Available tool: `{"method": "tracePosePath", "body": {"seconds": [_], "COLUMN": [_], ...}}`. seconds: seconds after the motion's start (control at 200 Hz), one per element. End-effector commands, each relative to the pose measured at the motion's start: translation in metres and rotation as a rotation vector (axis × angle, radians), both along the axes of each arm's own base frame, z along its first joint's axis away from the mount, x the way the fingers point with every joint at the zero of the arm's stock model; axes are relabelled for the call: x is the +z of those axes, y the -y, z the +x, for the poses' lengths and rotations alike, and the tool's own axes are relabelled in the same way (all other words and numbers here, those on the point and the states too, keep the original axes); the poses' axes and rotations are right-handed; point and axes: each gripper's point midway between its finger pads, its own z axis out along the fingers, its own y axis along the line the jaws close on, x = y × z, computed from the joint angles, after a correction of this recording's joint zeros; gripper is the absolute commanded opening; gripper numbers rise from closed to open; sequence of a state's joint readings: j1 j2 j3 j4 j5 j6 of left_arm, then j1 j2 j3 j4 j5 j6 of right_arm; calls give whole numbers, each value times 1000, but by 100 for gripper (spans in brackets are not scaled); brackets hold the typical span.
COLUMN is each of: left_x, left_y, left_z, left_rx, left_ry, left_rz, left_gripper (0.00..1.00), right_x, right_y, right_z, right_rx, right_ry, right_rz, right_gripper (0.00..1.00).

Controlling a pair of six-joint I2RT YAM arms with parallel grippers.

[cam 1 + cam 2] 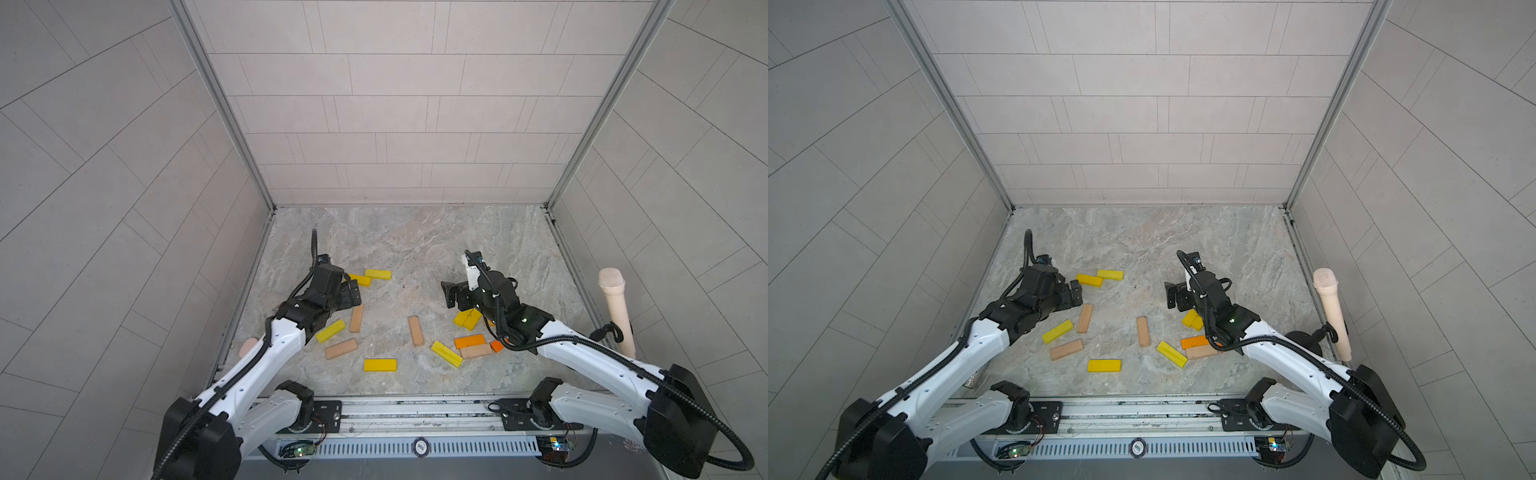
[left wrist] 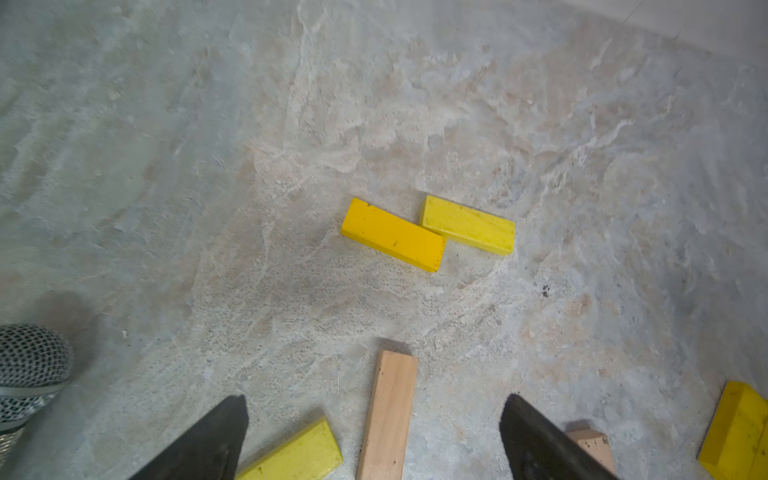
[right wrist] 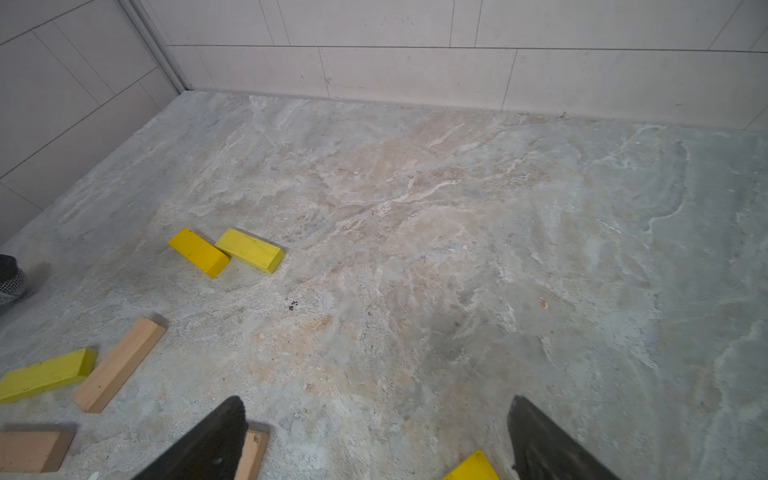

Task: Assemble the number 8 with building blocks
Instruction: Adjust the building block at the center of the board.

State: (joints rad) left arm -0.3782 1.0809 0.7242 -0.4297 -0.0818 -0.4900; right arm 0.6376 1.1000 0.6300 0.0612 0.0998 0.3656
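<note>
right gripper (image 1: pixel 449 295) gapes; beige microphone (image 1: pixel 617 316) shows in both top views only

Yellow building block (image 2: pixel 392 235): painted wood, matt, scuffed.
Tan building block (image 2: pixel 388 415): bare wood, visible grain.
Tabletop (image 2: pixel 415 104): stone-patterned, matt.
Microphone grille (image 2: pixel 29 357): metal mesh.

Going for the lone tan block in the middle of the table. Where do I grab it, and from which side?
Grip the tan block at mid-length, across its narrow width, coming straight down. It lies flat, long axis pointing roughly away from the base, with bare table along both long edges; only a yellow block sits close to its near end.
</note>
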Motion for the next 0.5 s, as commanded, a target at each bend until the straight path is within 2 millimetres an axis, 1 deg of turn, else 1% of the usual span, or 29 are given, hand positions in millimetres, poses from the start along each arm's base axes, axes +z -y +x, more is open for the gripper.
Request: {"method": "tracePosePath", "body": {"seconds": [0.0,0.12,0.165,0.225,0.29,0.315,0.32,0.33,0.375,0.495], "left_x": [0,-5,-8,-13,-18,-21,-21,-22,-28,-41], "left_y": [13,18,20,23,27,27,27,28,27,30], "left_z": [0,14,19,27,33,35,35,36,40,54], "left_rx": [-54,-58,-35,-9,10,21,24,28,46,109], "left_ry": [-77,-102,-115,-140,-181,-202,-207,-215,-256,-301], "left_rz": [-11,1,-7,-18,-25,-22,-21,-20,-3,-4], "left_gripper": [98,94,92,90,88,89,88,89,89,90], "right_x": [9,12,13,10,1,2,-4,-9,-16,-21], "right_y": [-11,-19,-22,-23,-19,-19,-17,-15,-11,-4], "right_z": [6,15,17,19,20,22,20,18,16,14], "right_rx": [4,2,2,-3,-25,-36,-38,-41,-54,-77], "right_ry": [26,37,43,49,52,65,56,49,44,47], "right_rz": [60,71,77,77,71,76,68,61,51,10], "right_gripper": [99,100,100,99,99,99,99,99,99,99]}}
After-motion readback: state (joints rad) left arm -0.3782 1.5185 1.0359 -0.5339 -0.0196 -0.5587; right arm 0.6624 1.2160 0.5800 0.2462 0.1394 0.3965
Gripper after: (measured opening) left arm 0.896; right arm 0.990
